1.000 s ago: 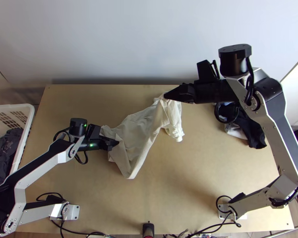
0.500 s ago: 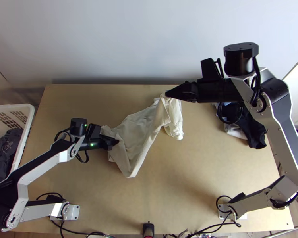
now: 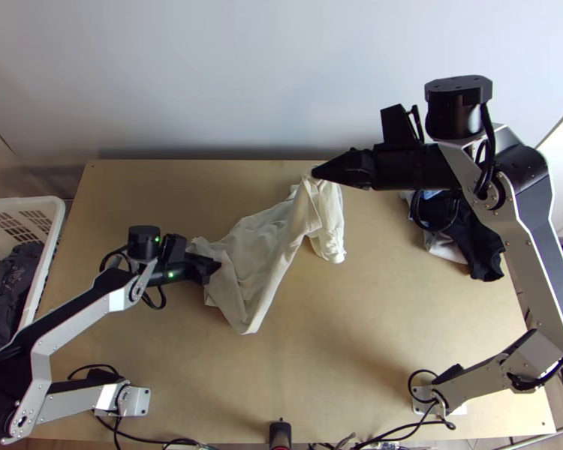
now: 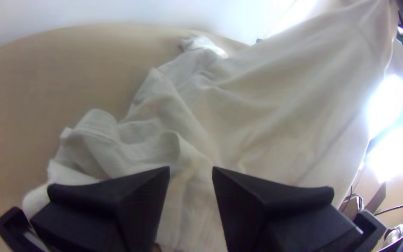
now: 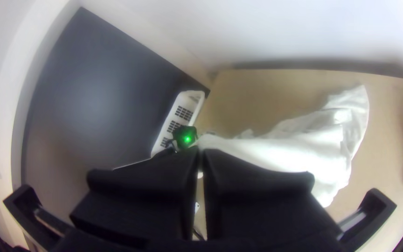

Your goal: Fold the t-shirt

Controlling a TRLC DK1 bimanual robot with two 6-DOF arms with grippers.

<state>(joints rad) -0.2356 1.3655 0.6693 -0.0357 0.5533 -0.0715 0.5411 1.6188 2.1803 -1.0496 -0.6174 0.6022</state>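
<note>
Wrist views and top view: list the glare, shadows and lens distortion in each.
Left wrist view: blown-out white glare beyond the shirt, the edge of the table bowed by the lens; right wrist view: darkened lower corners, shirt washed nearly white; top view: dark shadow along the foot of the wall.

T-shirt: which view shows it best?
Top view: shows nearly the whole t-shirt, rumpled, one end at the right gripper. Left wrist view: creases close up, beyond open fingers. Right wrist view: it runs from shut fingers over the table.
</note>
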